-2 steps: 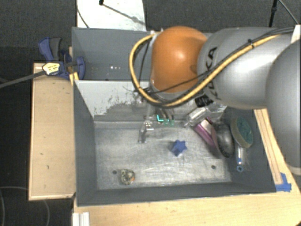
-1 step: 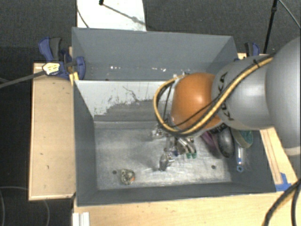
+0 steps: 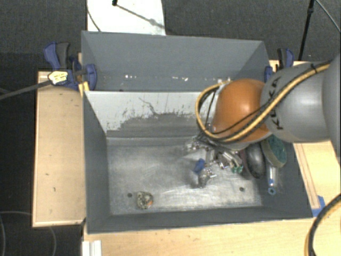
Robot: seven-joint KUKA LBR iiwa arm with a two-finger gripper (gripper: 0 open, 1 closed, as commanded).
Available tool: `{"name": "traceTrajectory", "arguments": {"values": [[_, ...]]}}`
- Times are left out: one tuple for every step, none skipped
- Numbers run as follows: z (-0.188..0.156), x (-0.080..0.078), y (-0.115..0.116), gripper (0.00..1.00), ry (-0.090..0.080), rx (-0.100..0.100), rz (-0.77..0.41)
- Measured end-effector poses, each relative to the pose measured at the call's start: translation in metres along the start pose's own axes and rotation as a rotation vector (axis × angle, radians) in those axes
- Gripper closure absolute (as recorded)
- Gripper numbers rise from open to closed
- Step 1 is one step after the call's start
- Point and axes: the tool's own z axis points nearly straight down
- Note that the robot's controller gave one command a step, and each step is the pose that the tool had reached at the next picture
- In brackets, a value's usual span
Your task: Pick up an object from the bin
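The arm (image 3: 303, 111) carries a rounded orange cover (image 3: 240, 108) at its wrist, and looped cables (image 3: 201, 113) run round the cover's near side. Below the cover, the gripper (image 3: 204, 178) hangs low over the floor of the grey bin (image 3: 96, 159), its tip close to the metal or touching it. The wrist and its hardware hide the gripper, so I cannot tell whether it is open, closed or gripping anything.

A small blue piece (image 3: 199, 166) sits right against the gripper, just above and to the left of its tip. It is too small to tell whether it is a loose thing or part of the robot.

The other things lie as follows:
- A small green bit (image 3: 237, 169) lies just to the right of the gripper.
- A dark oval thing (image 3: 254, 161) lies just beyond the green bit, farther from the gripper.
- A teal round thing (image 3: 276, 151) lies farther right of the gripper, partly under the arm.
- A slim tube with a blue end (image 3: 272, 184) lies to the gripper's right and slightly nearer the camera, pointing toward the front wall.
- A small mottled lump (image 3: 144, 199) lies alone, well apart from the gripper, down to its left.
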Motion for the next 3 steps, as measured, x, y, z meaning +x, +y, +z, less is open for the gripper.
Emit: {"name": "traceTrajectory", "arguments": {"values": [[0.013, 0.003, -0.043, 0.00, -0.005, -0.003, -0.046], [0.009, 0.001, -0.043, 1.00, -0.009, 0.000, -0.043], [-0.156, 0.038, -0.052, 1.00, -0.005, 0.002, -0.377]]}}
